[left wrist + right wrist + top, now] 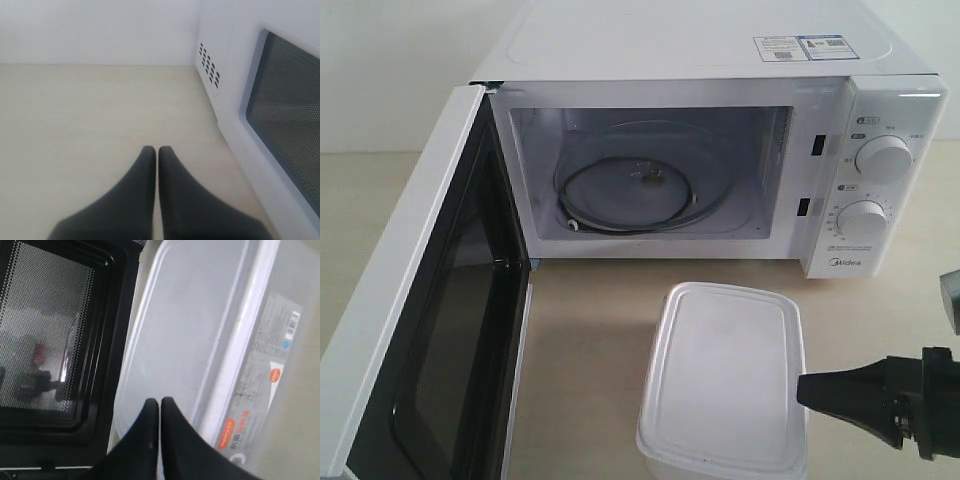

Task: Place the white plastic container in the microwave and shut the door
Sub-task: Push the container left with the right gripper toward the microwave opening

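Translucent white plastic, smooth and round-cornered: the white plastic container (725, 380) sits lower centre on the counter (580, 330). Its long axis points up-frame into the microwave (880, 90), and the door (410, 330) stands open at left. The right jaws, pressed together, point at its right edge, so your right arm is nearer.

Left wrist view: the left jaws are together over bare counter, with no container in sight.

Right wrist view: the closed jaws sit over the matte lid, beside the labelled wall.

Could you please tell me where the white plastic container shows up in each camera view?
Exterior view: the container sits low, right of centre, in front of the microwave.
Left wrist view: not in it.
Right wrist view: the container fills most of the picture, beyond the right claw.
Shared landmark: the dark window of the open door, seen in all three.
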Robot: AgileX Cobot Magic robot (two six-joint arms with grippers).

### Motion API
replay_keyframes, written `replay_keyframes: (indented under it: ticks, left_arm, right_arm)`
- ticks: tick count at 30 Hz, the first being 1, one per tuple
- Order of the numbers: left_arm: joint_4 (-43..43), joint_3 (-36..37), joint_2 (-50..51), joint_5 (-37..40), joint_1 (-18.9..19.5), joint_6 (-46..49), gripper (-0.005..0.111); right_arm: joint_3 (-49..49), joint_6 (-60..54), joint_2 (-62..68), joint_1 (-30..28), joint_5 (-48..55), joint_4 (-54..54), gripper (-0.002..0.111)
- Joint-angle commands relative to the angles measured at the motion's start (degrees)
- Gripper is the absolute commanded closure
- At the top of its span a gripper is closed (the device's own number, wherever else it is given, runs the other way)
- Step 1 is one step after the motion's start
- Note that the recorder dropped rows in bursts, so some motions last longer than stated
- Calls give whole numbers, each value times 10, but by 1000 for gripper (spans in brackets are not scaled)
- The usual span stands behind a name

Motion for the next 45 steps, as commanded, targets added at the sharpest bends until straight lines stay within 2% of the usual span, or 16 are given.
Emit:
replay_keyframes:
  ticks: [1, 5, 7, 12, 23, 29, 33, 35, 39, 45]
  left_arm:
    - [-5, 2, -1, -2, 1, -2, 102]
    - [-5, 2, -1, -2, 1, -2, 102]
    - [-5, 2, -1, -2, 1, -2, 102]
    - [-5, 2, -1, -2, 1, -2, 102]
    - [-5, 2, -1, -4, 1, -2, 102]
    - [-5, 2, -1, -4, 1, -2, 102]
    - [-5, 2, -1, -4, 1, -2, 102]
    - [-5, 2, -1, -4, 1, -2, 102]
    - [-5, 2, -1, -3, 1, -2, 102]
    - [-5, 2, -1, -3, 1, -2, 102]
  right_arm:
    - [-17, 54, 0, -2, 15, -5, 93]
    - [-27, 61, 0, -2, 26, -5, 56]
    - [-31, 74, 0, -2, 42, -1, 50]
    - [-38, 101, 0, -1, 103, -1, 54]
    - [-41, 118, 0, 3, 72, 2, 54]
    - [-89, 158, 0, 83, 136, 13, 55]
    - [-100, 163, 0, 92, 139, 28, 55]
    - [-101, 171, 0, 92, 139, 19, 60]
    - [-101, 186, 0, 92, 139, -3, 78]
    - [-101, 195, 0, 92, 139, -26, 81]
